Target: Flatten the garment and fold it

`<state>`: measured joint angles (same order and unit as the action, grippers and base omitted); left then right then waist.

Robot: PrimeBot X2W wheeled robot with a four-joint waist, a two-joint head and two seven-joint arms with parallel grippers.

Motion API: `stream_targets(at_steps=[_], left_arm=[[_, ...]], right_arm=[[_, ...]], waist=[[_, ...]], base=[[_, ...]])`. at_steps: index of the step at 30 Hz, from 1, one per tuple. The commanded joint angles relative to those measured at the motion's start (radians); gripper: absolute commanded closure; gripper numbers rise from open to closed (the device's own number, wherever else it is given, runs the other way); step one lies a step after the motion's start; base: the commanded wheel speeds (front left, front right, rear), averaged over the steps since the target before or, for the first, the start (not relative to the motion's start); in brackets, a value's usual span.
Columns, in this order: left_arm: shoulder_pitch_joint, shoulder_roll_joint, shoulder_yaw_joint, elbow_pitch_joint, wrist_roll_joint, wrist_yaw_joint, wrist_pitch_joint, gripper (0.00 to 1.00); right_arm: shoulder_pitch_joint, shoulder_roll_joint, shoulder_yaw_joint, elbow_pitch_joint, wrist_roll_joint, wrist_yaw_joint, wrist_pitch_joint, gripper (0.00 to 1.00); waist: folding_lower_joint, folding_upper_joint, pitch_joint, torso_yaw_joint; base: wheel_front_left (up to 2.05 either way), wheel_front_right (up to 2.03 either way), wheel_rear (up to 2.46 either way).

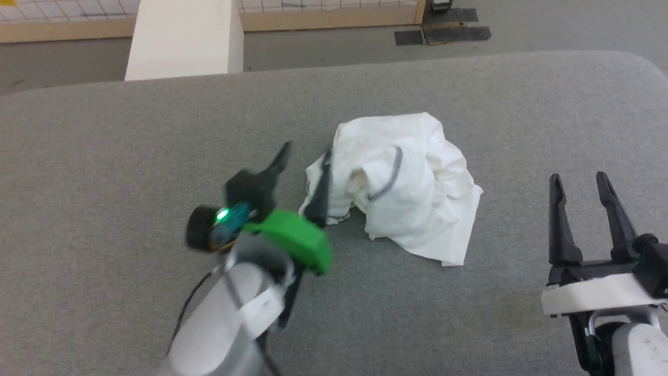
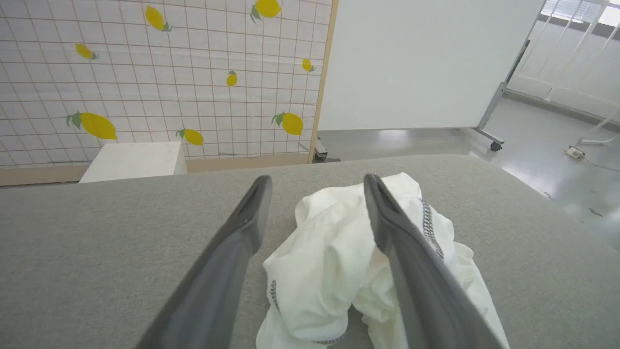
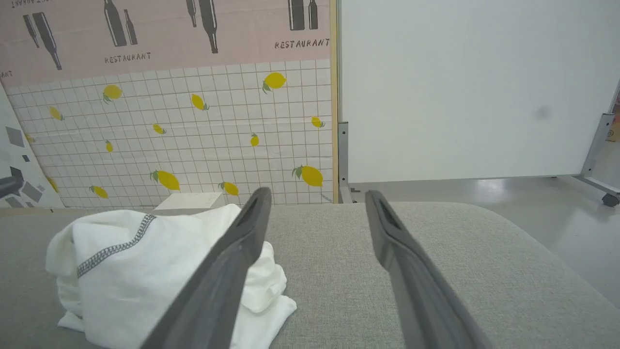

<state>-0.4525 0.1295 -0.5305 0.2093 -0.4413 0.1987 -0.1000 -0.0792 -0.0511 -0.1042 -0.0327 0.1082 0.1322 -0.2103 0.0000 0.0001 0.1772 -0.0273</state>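
Flattening step, apparently unstarted: shirt (image 1: 402,183) bunched on counter (image 1: 104,156); left tool (image 1: 308,149) released at its edge, right tool (image 1: 579,176) released, apart; next needs a hem pinched.

Blur over the left hand (image 1: 306,152) at nine o'clock of the crumpled garment (image 1: 412,172); sleeves lost among its folds; wrist of the right hand (image 1: 579,179) cropped at five o'clock.

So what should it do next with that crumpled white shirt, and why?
Probably close the right pincer on the nearest edge of the thin white shirt with grey-stitched seams. The shirt lies bunched on the grey fabric surface; the left pincer is open with one finger over the cloth, while the right pincer stands open, apart from it.
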Motion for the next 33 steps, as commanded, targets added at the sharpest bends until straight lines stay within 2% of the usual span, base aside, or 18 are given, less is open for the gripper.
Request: stream_targets(at_steps=[1, 4, 6, 10, 13, 16, 22, 27, 33], left_arm=[[0.065, 0.036, 0.025, -0.043, -0.004, 0.03, -0.023, 0.0], [0.192, 0.092, 0.082, -0.179, 0.003, 0.095, -0.083, 0.0], [0.265, 0.125, 0.11, -0.266, 0.024, 0.123, -0.122, 0.0], [0.392, 0.145, 0.161, -0.424, 0.071, 0.144, -0.159, 0.0], [0.452, 0.145, 0.2, -0.5, 0.155, 0.147, -0.161, 0.0], [0.501, 0.131, 0.212, -0.512, 0.226, 0.136, -0.161, 0.0], [0.507, 0.072, 0.222, -0.506, 0.269, 0.094, -0.162, 0.0], [0.489, 0.031, 0.237, -0.498, 0.293, 0.064, -0.162, 0.0], [0.46, -0.017, 0.239, -0.476, 0.318, 0.031, -0.162, 0.0]], right_arm=[[0.015, 0.001, -0.001, -0.002, 0.002, -0.002, 0.004, 0.0], [0.034, 0.001, -0.004, -0.009, 0.005, -0.002, 0.006, 0.0], [0.048, 0.001, -0.006, -0.013, 0.005, -0.002, 0.01, 0.0], [0.073, 0.001, -0.004, -0.022, 0.007, -0.002, 0.019, 0.0], [0.088, 0.001, -0.001, -0.027, 0.01, -0.002, 0.026, 0.0], [0.099, 0.001, 0.0, -0.03, 0.014, -0.002, 0.034, 0.0], [0.063, -0.01, -0.005, -0.043, 0.055, -0.002, 0.092, 0.0], [0.0, -0.085, 0.026, -0.023, 0.143, -0.002, 0.251, 0.0], [-0.062, -0.207, 0.069, 0.037, 0.22, -0.002, 0.461, 0.0]], waist=[[0.0, -0.0001, -0.024, 0.011], [0.0, -0.0001, -0.035, 0.015], [0.0, -0.0001, -0.039, 0.017], [0.0, -0.0001, -0.043, 0.021], [0.0, -0.0001, -0.044, 0.029], [0.0, -0.0001, -0.047, 0.038], [0.0, -0.0001, -0.026, 0.064], [0.0, -0.0001, 0.023, 0.085], [0.0, -0.0001, 0.099, 0.121]], base=[[0.0, 0.0, 0.0], [0.0, 0.0, 0.0], [0.0, 0.0, 0.0], [0.0, 0.0, 0.0], [0.0, 0.0, 0.0], [0.0, 0.0, 0.0], [0.0, 0.0, 0.0], [0.0, 0.0, 0.0], [0.0, 0.0, 0.0]])
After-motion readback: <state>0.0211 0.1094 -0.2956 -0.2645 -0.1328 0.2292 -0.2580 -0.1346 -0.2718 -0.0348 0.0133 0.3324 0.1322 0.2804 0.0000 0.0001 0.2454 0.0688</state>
